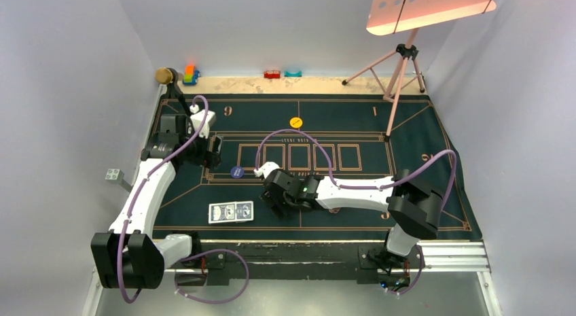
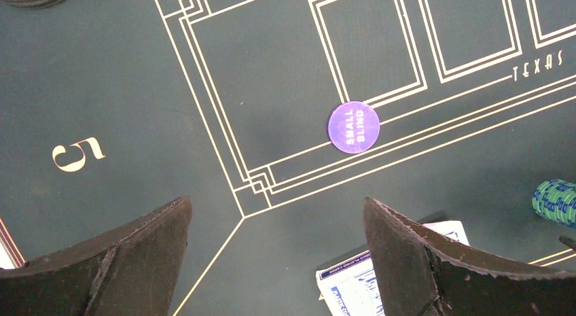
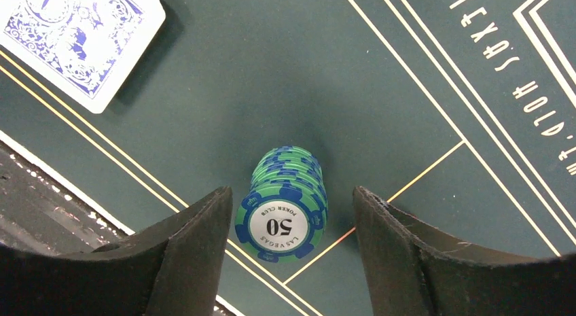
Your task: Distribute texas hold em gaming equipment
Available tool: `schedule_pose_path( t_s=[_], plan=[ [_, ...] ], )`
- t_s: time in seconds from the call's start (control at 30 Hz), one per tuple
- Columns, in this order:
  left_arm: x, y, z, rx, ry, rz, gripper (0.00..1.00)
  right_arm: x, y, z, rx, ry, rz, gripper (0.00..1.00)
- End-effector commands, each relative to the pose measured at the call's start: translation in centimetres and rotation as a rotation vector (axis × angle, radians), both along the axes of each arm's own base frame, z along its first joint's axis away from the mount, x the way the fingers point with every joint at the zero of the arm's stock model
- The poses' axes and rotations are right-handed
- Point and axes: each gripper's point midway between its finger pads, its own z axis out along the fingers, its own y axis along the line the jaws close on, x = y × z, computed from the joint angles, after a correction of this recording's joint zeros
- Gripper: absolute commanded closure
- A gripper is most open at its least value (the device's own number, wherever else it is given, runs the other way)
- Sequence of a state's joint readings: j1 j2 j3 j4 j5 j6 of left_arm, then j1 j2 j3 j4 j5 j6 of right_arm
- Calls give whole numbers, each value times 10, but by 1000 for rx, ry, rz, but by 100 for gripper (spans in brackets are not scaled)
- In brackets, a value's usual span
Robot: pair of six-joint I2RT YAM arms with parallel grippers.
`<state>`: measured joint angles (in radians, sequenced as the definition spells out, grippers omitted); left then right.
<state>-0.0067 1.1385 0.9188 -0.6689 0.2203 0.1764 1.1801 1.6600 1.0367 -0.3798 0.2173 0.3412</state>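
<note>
ok so our right gripper [image 3: 291,194] sits low over the stack of green-and-blue striped poker chips [image 3: 284,214], which stands on the dark green felt mat [image 3: 407,126] near the blue-backed playing cards [image 3: 81,37]. its jaws are open either side of the stack, one pad about touching, the other with a gap, nothing gripped yet. we'd centre first so the squeeze doesn't topple it, then pinch low to catch the bottom chips. our left gripper [image 2: 277,204] is wide open and empty, near the round purple small blind disc [image 2: 353,127].

Outstretched left arm [image 1: 146,187], jaws wide; right arm [image 1: 353,192] angled leftward, jaws apart, seemingly narrower.
</note>
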Motion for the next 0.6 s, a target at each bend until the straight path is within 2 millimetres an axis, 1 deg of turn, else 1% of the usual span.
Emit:
schedule_pose_path(
  t_s=[0.0, 0.13, 0.27, 0.37, 0.47, 0.57],
  plan=[
    [4, -1, 9, -9, -48, -13, 0, 5, 9, 3, 39, -26, -12, 34],
    [4, -1, 9, -8, -49, -12, 0, 5, 10, 2, 40, -27, -16, 47],
    [4, -1, 10, -8, -54, -12, 0, 4, 10, 3, 40, -21, -14, 57],
    [4, -1, 10, -8, -54, -11, 0, 4, 8, 5, 40, -25, -12, 68],
    [4, -1, 11, -10, -58, -11, 0, 5, 11, 14, 59, -32, -5, 82],
    [4, -2, 13, -15, -64, -10, 0, 8, 18, 28, 83, -46, 9, 92]
  ],
)
